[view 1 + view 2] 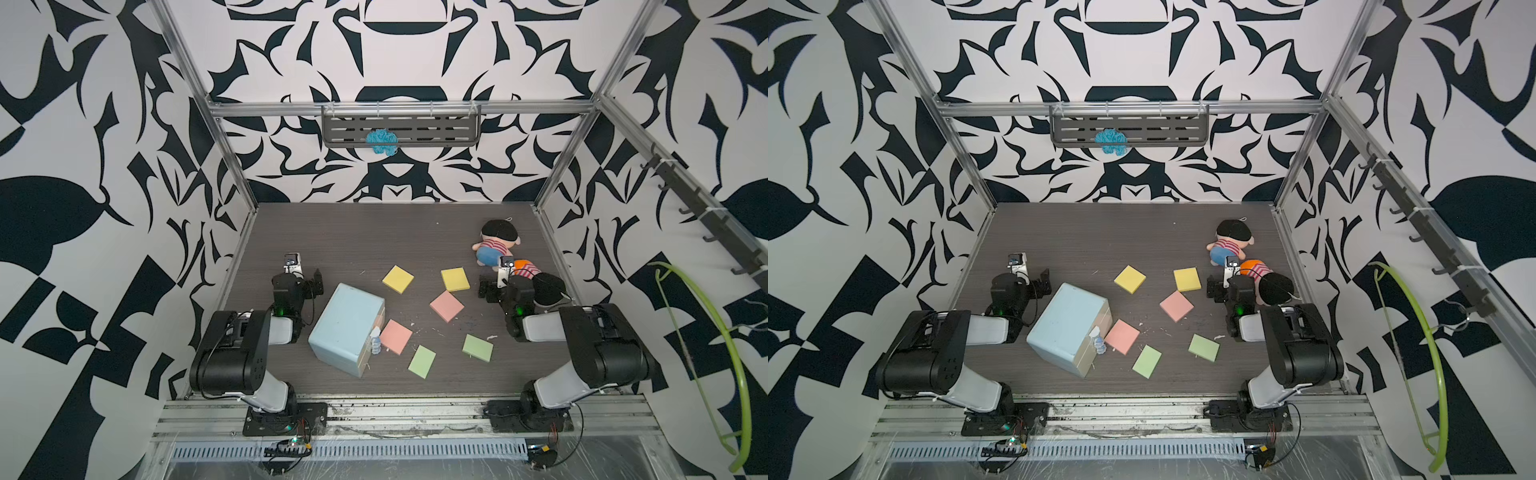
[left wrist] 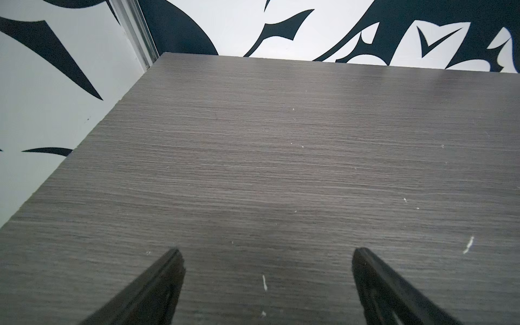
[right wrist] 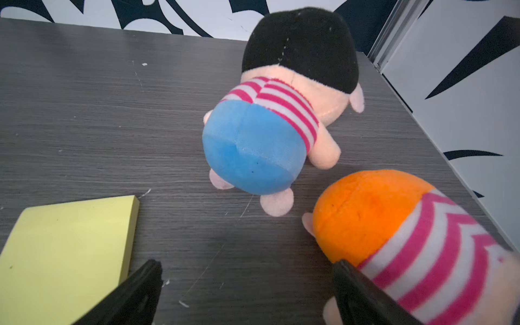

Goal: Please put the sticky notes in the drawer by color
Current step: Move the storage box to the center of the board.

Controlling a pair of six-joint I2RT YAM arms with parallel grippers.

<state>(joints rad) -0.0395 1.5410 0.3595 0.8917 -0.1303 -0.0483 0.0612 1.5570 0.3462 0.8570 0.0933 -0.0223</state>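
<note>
The six sticky pads lie singly and flat on the desk (image 1: 332, 232), all outside the chest (image 1: 343, 322). A yellow pad (image 1: 398, 279) and a second yellow pad (image 1: 455, 279) are farthest back, with a pink pad (image 1: 446, 306) just nearer than those. A second pink pad (image 1: 395, 336) sits just beside the chest's cream front, and a green pad (image 1: 422, 361) and a second green pad (image 1: 478, 348) are nearest the arms' bases. The chest stands left of the pads, turned at an angle, its pale blue top up and its front toward them. Bluish knobs show at that front, close by the second pink pad — whether the drawers are fully shut I cannot tell. The left pincer (image 2: 267, 253) stands wide over bare desk near the chest's far left side, holding nothing. The right pincer (image 3: 247, 266) is wide too and empty, low over the desk between the second yellow pad and an orange doll (image 3: 365, 213). One finger (image 3: 363, 295) lies close against that doll's striped shirt — touching or not, I cannot tell. A blue doll (image 3: 253, 149) lies just beyond, toward the desk's far right corner. On the back wall a grey shelf (image 1: 436, 126) carries a blue yarn tuft (image 1: 381, 141).
</note>
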